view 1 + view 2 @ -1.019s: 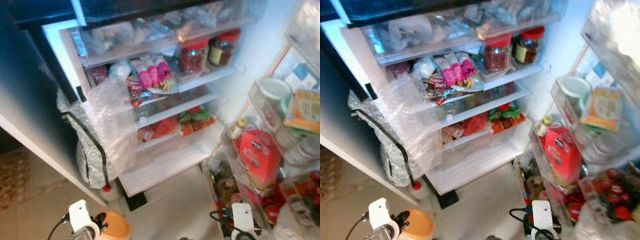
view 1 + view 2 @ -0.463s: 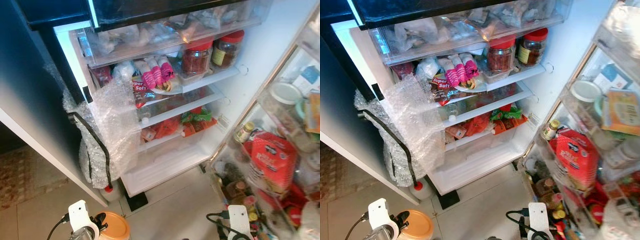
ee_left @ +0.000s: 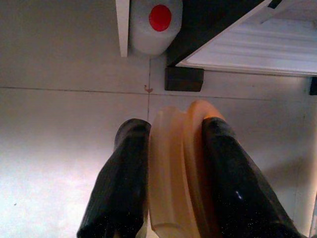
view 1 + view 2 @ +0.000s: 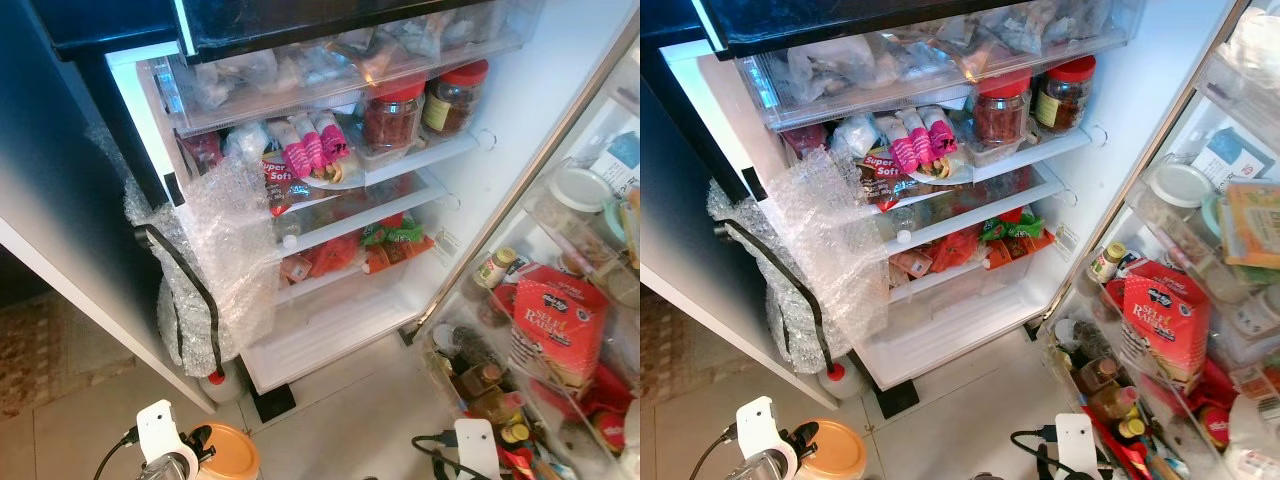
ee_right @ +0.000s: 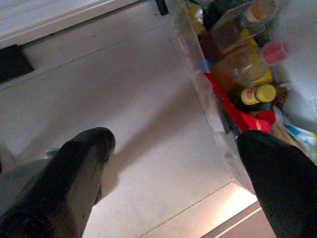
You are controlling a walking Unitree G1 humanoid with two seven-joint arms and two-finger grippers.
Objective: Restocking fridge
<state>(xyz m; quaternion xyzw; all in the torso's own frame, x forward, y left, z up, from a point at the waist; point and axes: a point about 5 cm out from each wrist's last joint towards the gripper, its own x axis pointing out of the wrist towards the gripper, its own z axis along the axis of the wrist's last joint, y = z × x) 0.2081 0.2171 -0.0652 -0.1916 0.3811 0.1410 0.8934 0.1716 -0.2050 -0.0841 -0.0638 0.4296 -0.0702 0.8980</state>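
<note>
While the left gripper [image 3: 171, 198] fingers clamp an orange lid [image 3: 181, 173] between them, the right gripper [image 5: 173, 173] fingers spread wide above the floor [image 5: 138, 109].

1. Pale, glossy floor tiles [image 4: 350, 410] with thin grout lines spread out below the open fridge [image 4: 520, 90].
2. A white panel [image 4: 70, 290] slants away on the left of the fridge, dark above it.
3. A patterned brownish rug [image 4: 45, 350] lies on the floor beyond that panel, further left of the fridge.
4. A white jug with a red cap [image 3: 159, 17] stands on the tiles by the fridge's lower left corner.
5. The tiles right in front of the fridge are rather dim.
</note>
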